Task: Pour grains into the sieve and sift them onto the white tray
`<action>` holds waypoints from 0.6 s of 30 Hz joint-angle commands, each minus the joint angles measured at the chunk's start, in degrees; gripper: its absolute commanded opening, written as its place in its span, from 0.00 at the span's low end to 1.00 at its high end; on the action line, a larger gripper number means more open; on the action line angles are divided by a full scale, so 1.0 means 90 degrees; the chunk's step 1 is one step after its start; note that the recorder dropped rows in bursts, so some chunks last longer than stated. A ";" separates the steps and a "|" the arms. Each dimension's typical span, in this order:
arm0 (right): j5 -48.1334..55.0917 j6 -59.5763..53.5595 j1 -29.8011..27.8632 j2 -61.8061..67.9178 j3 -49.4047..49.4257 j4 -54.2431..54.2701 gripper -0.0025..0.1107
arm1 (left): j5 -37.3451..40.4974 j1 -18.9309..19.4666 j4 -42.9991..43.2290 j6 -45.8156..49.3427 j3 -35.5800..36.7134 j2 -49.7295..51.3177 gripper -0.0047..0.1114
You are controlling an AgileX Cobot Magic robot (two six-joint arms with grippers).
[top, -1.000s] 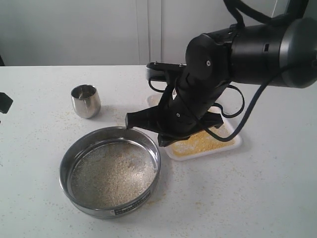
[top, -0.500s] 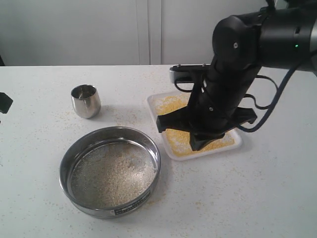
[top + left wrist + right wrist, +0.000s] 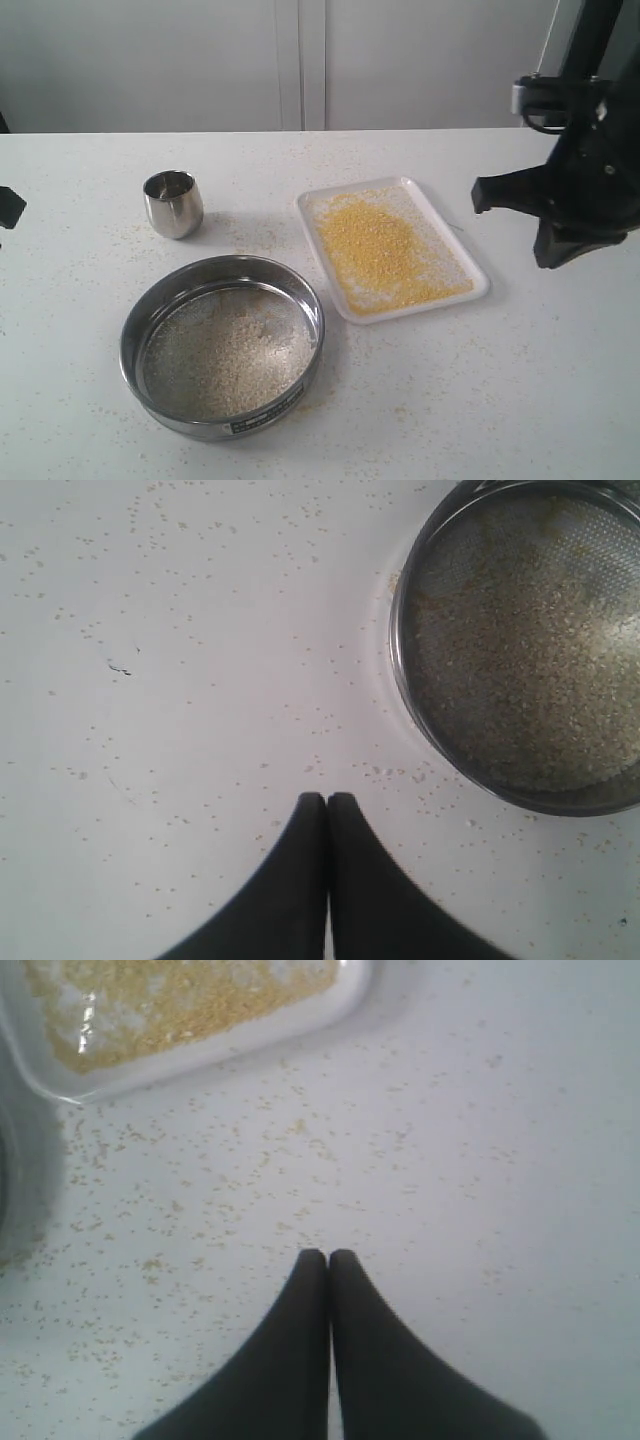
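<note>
The steel sieve [image 3: 222, 343] rests on the table at the front left, with pale coarse grains [image 3: 232, 352] lying on its mesh. Its rim [image 3: 399, 670] shows in the left wrist view too. To its right the white tray [image 3: 458, 243] holds a spread of fine yellow meal [image 3: 375, 238]; a corner of the tray [image 3: 340, 998] appears in the right wrist view. My right gripper [image 3: 328, 1254] hangs shut and empty above bare table, right of the tray. My left gripper [image 3: 327, 797] is shut and empty over the table beside the sieve.
A small steel cup [image 3: 173, 203] stands upright behind the sieve at the left. Loose grains are scattered over the white tabletop [image 3: 480, 400]. The right arm [image 3: 575, 200] hangs at the right edge; a dark piece of the left arm [image 3: 8, 206] shows at the left edge.
The right arm has swung from beside the sieve, across the tray, to the far right, uncovering the tray. Sieve, cup and tray have stayed put.
</note>
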 commanded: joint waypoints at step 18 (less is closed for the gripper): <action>-0.0399 -0.0738 -0.0936 -0.2511 0.1440 -0.1002 0.02 | 0.0059 0.0009 0.0002 -0.0011 0.0052 -0.0071 0.04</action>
